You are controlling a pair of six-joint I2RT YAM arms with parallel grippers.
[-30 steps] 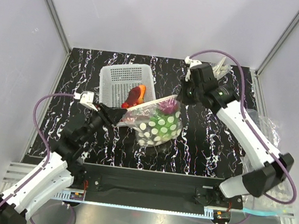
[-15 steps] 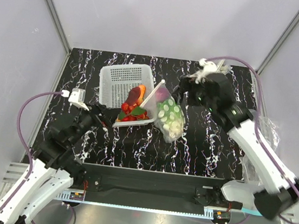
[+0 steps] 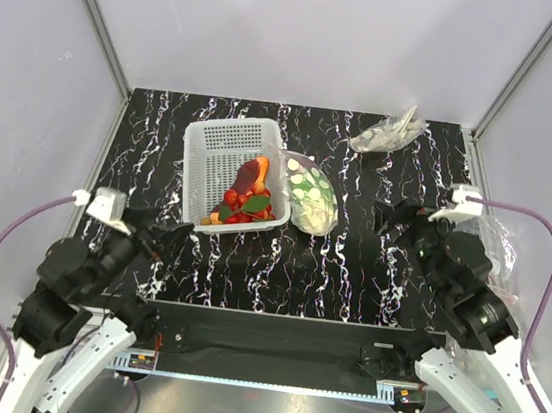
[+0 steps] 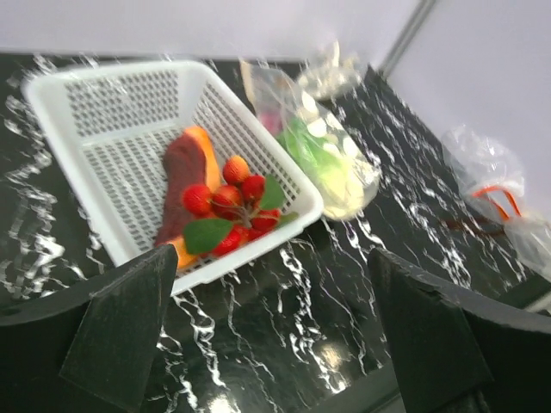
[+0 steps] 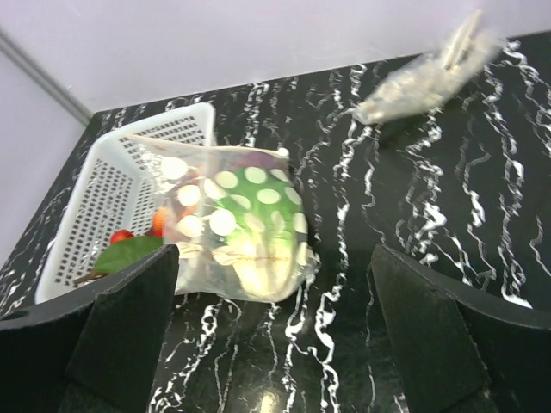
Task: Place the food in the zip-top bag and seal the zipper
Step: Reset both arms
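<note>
Where the zip-top bag (image 3: 310,199) lies flat on the table (image 3: 348,276), it touches the right wall of the white basket (image 3: 226,140). The lettuce (image 5: 258,249) and the pink-purple bulb (image 5: 254,159) are inside it. Zipper: cannot tell if sealed. The berries (image 4: 228,194) and the dark-red and orange piece (image 4: 185,168) are in the basket. The left gripper (image 3: 156,237) and the right gripper (image 3: 394,226) are well apart from the bag, fingers spread wide, holding nothing.
</note>
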